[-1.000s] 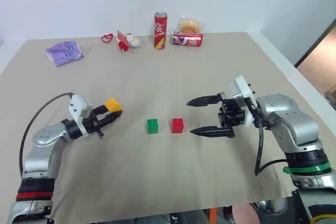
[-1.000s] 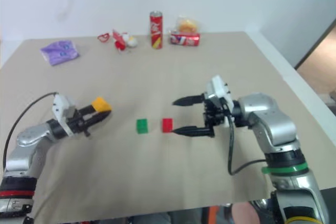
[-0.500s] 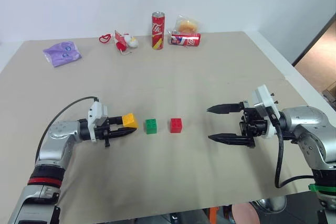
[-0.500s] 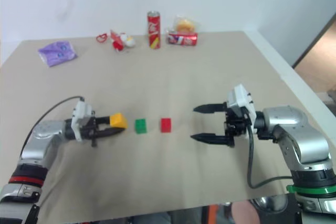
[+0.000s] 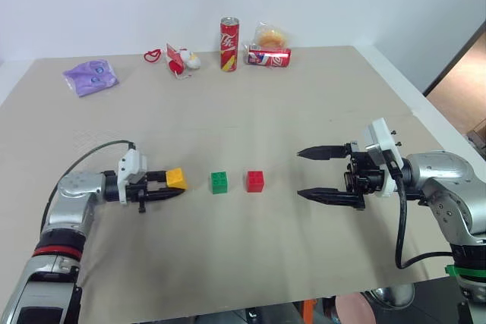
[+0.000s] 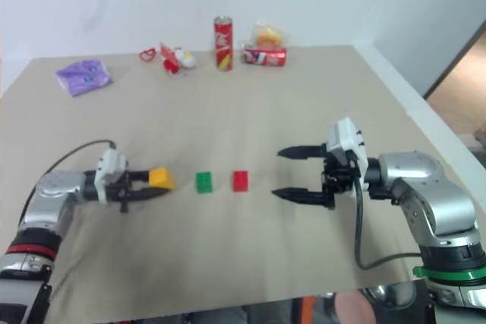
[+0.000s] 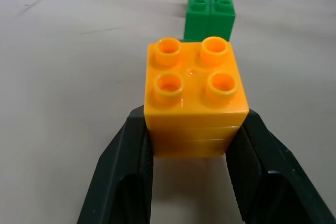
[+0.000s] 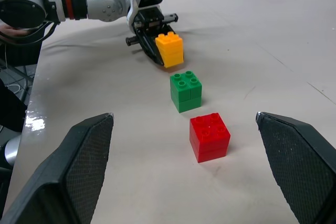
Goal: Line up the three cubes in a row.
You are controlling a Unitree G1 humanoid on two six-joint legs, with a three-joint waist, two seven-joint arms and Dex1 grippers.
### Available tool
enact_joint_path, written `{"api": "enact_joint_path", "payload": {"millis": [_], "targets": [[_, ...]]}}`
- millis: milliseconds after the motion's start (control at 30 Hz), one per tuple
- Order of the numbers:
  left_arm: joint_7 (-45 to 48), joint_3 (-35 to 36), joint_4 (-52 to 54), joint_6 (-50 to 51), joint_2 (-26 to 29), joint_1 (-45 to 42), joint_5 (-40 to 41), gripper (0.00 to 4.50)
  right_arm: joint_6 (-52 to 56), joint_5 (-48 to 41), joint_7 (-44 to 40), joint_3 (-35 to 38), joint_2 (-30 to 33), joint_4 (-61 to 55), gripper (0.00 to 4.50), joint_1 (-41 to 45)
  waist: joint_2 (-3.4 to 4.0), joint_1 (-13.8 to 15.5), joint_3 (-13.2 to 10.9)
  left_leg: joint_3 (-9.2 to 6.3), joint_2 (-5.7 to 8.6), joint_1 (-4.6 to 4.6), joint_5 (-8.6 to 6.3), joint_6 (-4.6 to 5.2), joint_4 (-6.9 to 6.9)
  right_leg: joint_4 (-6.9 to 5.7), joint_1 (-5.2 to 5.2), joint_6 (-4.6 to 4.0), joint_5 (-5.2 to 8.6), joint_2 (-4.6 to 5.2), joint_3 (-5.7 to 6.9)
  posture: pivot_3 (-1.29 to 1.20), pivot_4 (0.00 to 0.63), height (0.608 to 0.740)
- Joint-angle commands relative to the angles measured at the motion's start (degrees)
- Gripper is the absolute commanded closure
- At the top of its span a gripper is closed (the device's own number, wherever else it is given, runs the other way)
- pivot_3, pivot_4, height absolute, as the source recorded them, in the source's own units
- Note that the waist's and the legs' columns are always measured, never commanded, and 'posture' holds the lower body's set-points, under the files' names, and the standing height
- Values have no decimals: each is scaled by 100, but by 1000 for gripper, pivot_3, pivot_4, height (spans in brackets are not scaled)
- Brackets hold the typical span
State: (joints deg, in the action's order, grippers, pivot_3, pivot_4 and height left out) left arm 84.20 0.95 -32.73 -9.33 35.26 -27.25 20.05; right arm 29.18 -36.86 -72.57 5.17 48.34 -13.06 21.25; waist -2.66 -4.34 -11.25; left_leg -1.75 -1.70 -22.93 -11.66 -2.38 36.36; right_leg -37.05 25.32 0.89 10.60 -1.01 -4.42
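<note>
My left gripper (pinching the yellow cube) has lowered it left of green cube; 3 nearly aligned.

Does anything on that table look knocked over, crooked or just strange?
One thing stands out: a red soda can lies on its side at the far edge, beside an upright can. The green cube and red cube sit neatly in line, and the yellow cube is held beside them.

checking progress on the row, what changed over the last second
The left pincer, shut on the yellow cube, carried it down to table level beside the green cube. The right pincer drew back from the red cube, staying open. Green and red cubes stayed put.
</note>
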Motion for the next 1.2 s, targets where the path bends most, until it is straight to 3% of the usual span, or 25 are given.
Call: {"api": "enact_joint_path", "payload": {"millis": [33,300,767,1200], "targets": [[203,85,8,-121,95,-16,38,3172,-69,-62,-22,67,-4,-64,0,149,0,0,0,0,0,-2,0,0,0,0,0,0,0,0,0,0,150,740],[645,-128,-162,-472,115,128,-171,3172,-135,6,-63,3,-27,60,0,266,0,2,0,-1,-2,-2,-1,1,0,-1,1,0,1,-1,0,0,150,740],[716,-255,-1569,-1241,-200,-951,-573,3172,-150,32,-76,7,-51,52,0,308,2,11,1,1,1,7,23,39,9,-4,-13,19,-17,2,1,0,150,740],[830,-321,-1661,-1272,-311,-1060,-609,3172,-150,80,-97,-65,-94,98,0,394,2,23,1,3,4,-19,27,44,7,-4,-6,16,-13,6,1,0,150,740]]}}
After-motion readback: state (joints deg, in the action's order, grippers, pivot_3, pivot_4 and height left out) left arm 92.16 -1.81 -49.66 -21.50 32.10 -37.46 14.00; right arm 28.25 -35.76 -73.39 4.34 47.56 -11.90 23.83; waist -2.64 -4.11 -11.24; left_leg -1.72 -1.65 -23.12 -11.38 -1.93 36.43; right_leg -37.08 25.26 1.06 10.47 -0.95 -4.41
